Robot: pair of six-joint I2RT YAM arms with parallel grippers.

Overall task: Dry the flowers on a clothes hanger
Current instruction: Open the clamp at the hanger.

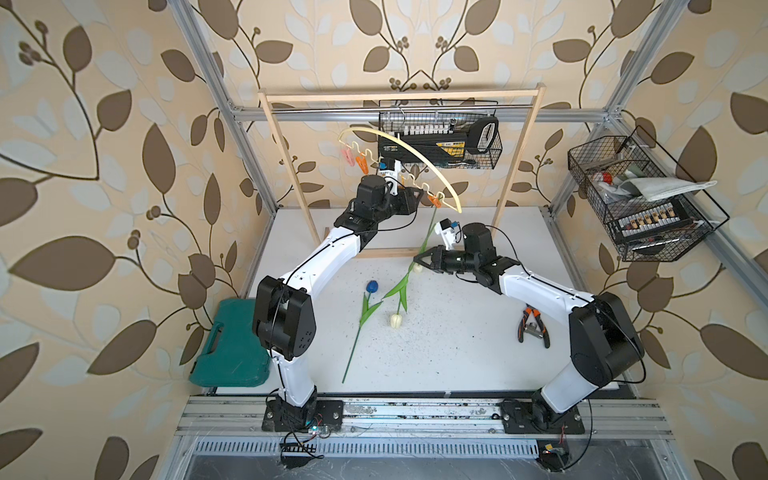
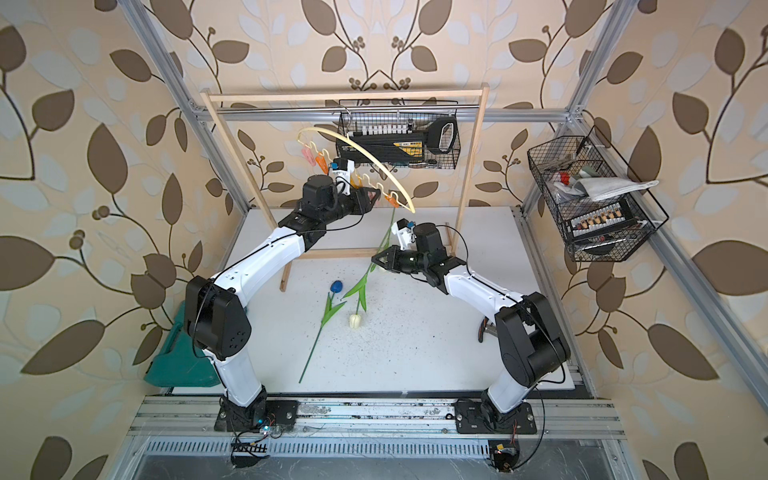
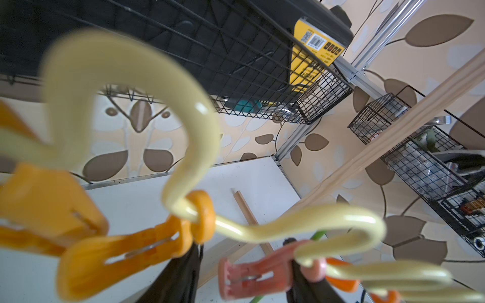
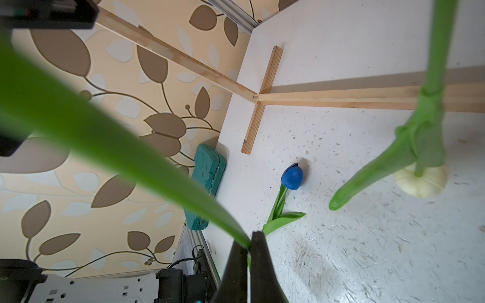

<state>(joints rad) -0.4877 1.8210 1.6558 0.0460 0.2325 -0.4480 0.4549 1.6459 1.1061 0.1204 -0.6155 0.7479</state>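
Observation:
The pale yellow clothes hanger hangs tilted from the rail, with pink and orange pins on its wavy bar. At its lower right end my left gripper stands with jaws apart around a salmon-orange clothespin. A green stem passes behind that pin. One of the flowers, a cream-headed tulip, hangs head down below it. My right gripper is shut on its green stem. A second cream head shows beside the right fingertips. The blue tulip lies on the table.
The wooden rack frame stands at the back, its bottom beam on the table. Two black wire baskets hang behind and to the right. Orange-handled pliers lie front right. A teal case sits left.

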